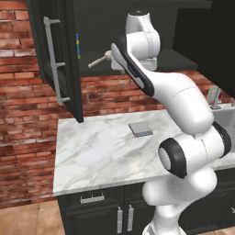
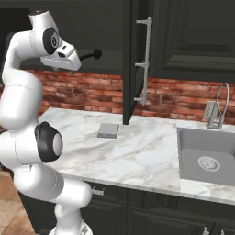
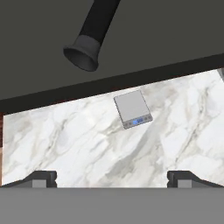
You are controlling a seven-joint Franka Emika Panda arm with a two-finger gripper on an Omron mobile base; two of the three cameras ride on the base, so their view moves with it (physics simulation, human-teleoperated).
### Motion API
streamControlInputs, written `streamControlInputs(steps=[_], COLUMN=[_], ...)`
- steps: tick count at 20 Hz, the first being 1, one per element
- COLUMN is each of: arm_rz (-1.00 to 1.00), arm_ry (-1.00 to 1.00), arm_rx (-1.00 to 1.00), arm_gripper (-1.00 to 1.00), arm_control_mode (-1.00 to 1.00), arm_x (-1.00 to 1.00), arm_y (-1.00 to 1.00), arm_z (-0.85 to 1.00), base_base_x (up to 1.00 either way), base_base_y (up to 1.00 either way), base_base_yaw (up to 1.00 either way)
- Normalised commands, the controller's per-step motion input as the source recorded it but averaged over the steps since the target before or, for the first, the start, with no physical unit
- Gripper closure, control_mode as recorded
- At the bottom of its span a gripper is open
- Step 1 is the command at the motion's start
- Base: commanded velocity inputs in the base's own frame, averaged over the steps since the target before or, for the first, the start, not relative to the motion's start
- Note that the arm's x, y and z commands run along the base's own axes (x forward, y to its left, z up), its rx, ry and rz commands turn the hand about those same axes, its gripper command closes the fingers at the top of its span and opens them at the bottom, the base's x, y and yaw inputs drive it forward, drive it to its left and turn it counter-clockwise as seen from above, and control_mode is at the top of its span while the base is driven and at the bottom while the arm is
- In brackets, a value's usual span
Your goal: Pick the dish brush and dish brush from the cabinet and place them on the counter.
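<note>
Up in the open cabinet (image 1: 59, 55), the shelf (image 1: 179, 59) holds a beige brush (image 1: 97, 60) and a black brush (image 3: 89, 39), at 12 o'clock from the gripper (image 3: 111, 177), fingers spread and empty. A grey pad (image 2: 108, 130) lies on the counter (image 1: 92, 156).

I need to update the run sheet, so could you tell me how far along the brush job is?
Done: the cabinet door stands open. In hand: the open gripper is empty, up by the shelf near the black brush. Left: both it and the beige brush still lie on the shelf; neither is on the counter.
</note>
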Motion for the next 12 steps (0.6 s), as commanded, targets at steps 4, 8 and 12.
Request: streamControlInputs(steps=[4,8,12], arm_rz=[-0.05,-0.05,-0.05], arm_ry=[0.0,0.0,0.0], arm_rx=[0.0,0.0,0.0], arm_gripper=[-1.0,-1.0,-1.0], arm_control_mode=[-1.0,-1.0,-1.0], arm_x=[0.3,0.31,0.29], arm_y=[-0.02,-0.02,-0.03], arm_z=[0.06,0.07,0.07], base_base_x=[0.0,0.0,0.0], base_base_y=[0.0,0.0,0.0], base_base_yaw=[0.0,0.0,0.0])
